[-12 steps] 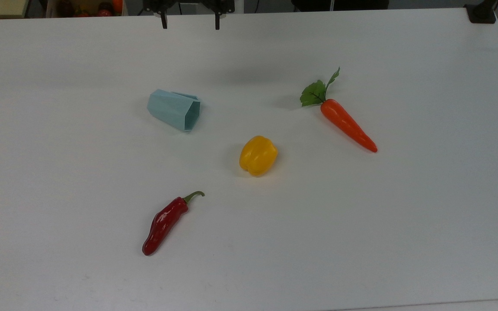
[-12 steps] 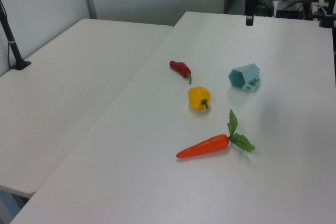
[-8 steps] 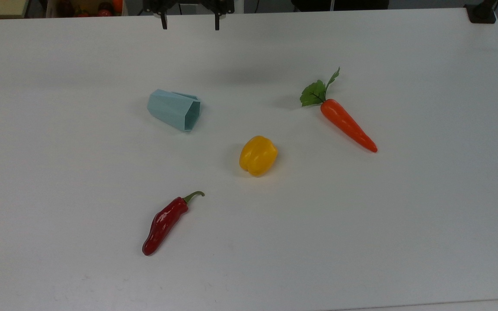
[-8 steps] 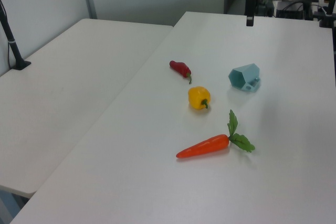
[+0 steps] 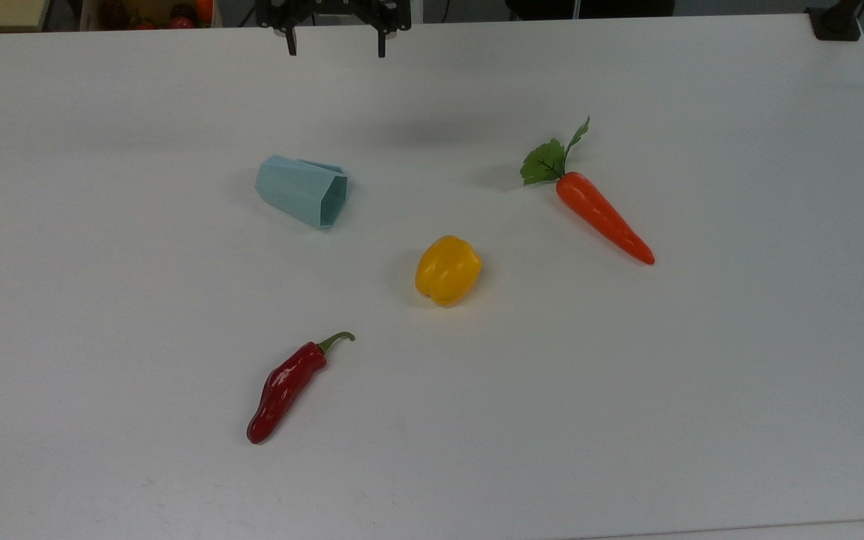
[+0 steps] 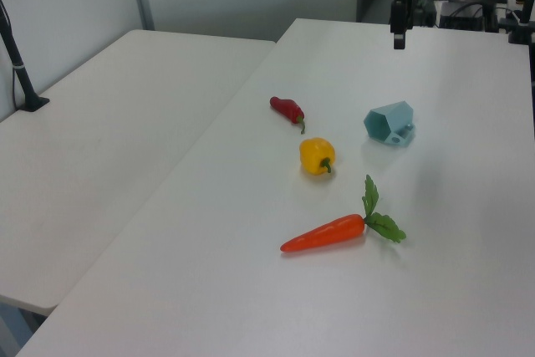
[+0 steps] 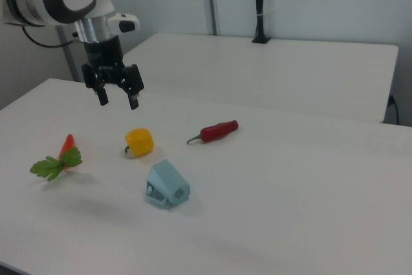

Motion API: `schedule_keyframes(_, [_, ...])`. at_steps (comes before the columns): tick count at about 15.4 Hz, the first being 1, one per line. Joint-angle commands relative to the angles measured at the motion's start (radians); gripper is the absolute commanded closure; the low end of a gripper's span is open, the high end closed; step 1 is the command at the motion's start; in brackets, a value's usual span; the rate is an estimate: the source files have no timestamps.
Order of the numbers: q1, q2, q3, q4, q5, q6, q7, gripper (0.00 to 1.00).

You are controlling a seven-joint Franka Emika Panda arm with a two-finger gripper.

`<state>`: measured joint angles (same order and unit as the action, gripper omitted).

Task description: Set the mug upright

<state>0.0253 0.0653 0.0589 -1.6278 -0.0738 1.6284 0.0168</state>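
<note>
In the top view, from near to far: chili (image 5: 286, 386), yellow pepper (image 5: 448, 270), carrot (image 5: 603, 217). The mug (image 5: 302, 190) lies on its side on the table (image 5: 739, 375). The gripper (image 5: 335, 51) hangs above the far edge, fingers spread apart, empty.

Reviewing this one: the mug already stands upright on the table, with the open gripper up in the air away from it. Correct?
Not quite. The mug lies on its side, as the top view shows, its hexagonal rim facing sideways. The rest holds: the gripper is open and up in the air, away from it.
</note>
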Motion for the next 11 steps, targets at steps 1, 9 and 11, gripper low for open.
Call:
schedule_keyframes(1, [0.042, 0.048, 0.007, -0.011, -0.098, -0.03, 0.164, 0.0])
schedule_keyframes(9, [0.134, 0.247, 0.007, -0.009, -0.377, -0.022, 0.484, 0.0])
schedule_keyframes(11, [0.15, 0.301, 0.007, -0.007, -0.434, -0.019, 0.572, 0.0])
